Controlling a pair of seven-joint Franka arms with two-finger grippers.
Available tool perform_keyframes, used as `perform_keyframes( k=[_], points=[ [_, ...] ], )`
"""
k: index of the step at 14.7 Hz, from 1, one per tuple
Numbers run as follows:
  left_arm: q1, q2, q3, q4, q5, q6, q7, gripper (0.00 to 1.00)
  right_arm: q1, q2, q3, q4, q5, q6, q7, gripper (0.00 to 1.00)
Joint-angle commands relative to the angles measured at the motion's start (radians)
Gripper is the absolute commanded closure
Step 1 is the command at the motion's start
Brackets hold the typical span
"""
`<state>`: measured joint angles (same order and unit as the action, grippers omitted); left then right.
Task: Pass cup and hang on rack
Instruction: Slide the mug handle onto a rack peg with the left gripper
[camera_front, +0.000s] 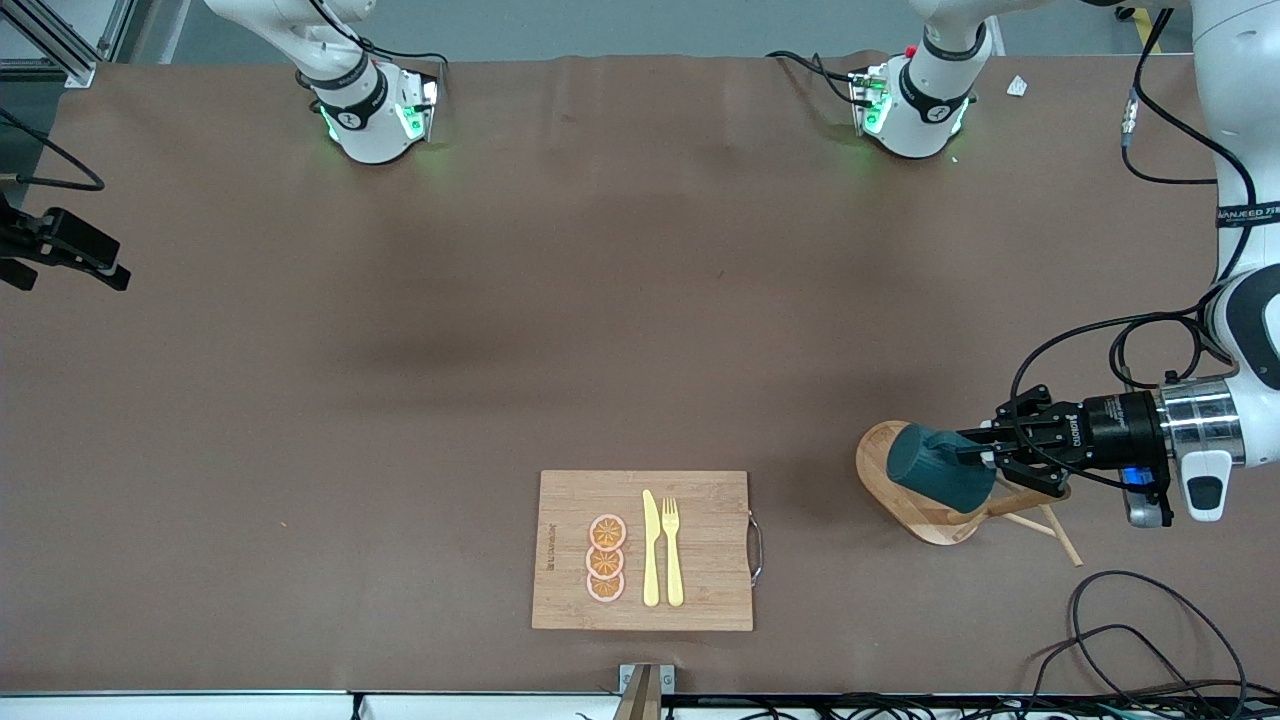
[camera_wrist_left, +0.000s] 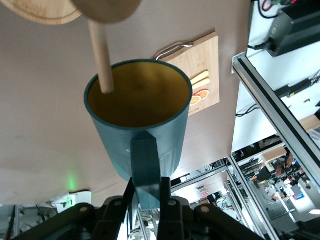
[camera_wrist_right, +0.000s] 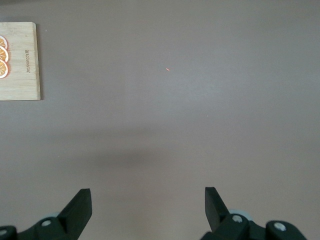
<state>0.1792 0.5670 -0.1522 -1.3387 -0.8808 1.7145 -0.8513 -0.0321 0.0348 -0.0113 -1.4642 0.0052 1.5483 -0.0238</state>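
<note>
My left gripper (camera_front: 978, 456) is shut on the handle of the dark teal cup (camera_front: 935, 466) and holds it on its side over the light wooden rack (camera_front: 878, 448), at the left arm's end of the table. In the left wrist view the fingers (camera_wrist_left: 166, 192) clamp the handle. The cup (camera_wrist_left: 142, 130) shows its yellowish inside. A thin peg (camera_wrist_left: 100, 50) of the rack ends at the cup's mouth, under the oval base (camera_wrist_left: 45, 12). My right gripper (camera_wrist_right: 147, 202) is open and empty above bare table.
A bamboo cutting board (camera_front: 700, 590) with orange slices (camera_front: 606, 558), a yellow knife (camera_front: 651, 550) and a fork (camera_front: 672, 550) lies near the front edge. Black cables (camera_front: 1150, 640) lie at the table's front corner by the left arm.
</note>
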Motion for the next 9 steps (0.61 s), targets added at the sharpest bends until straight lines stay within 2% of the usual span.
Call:
perform_keyframes(
  k=[1,9],
  points=[
    [-0.003,-0.004,-0.003,0.004,-0.018,-0.012,-0.067,1.0,-0.017,-0.015,0.01,-0.007,-0.013,-0.001,-0.015,0.0],
    [0.032,0.019,0.007,0.009,-0.012,-0.012,-0.061,1.0,-0.015,-0.013,0.008,-0.005,-0.011,0.0,-0.024,0.0]
  ],
)
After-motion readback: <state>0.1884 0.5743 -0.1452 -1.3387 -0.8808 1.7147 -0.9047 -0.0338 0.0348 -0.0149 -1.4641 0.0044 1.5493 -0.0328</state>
